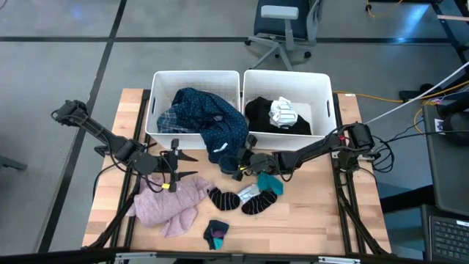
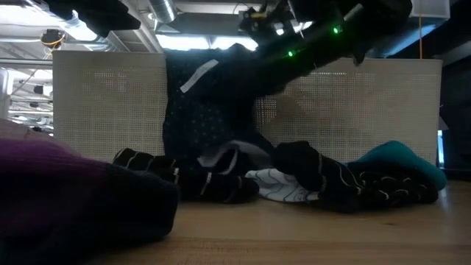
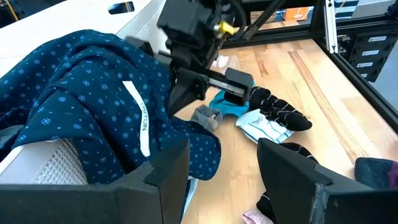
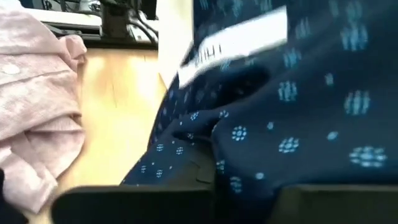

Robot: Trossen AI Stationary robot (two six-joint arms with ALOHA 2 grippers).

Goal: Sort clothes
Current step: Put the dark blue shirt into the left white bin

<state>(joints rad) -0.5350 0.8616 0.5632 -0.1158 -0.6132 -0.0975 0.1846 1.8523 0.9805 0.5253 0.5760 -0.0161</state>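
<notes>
Navy dotted cloth [image 1: 220, 121] spills out of the left white bin [image 1: 163, 81] over its front wall onto the wooden table [image 1: 322, 213], lying on a blue plaid shirt [image 1: 170, 120] inside; the right gripper [image 1: 242, 163] has its fingers clamped on the cloth's hanging edge. Socks [image 1: 243, 198] and a teal piece [image 1: 268, 182] lie just beside it. Black and white garments [image 1: 282, 116] sit in the right bin [image 1: 322, 84]. Left gripper [image 1: 174, 168] hovers partly open, gripping nothing, above the pink fuzzy top [image 1: 167, 202]
</notes>
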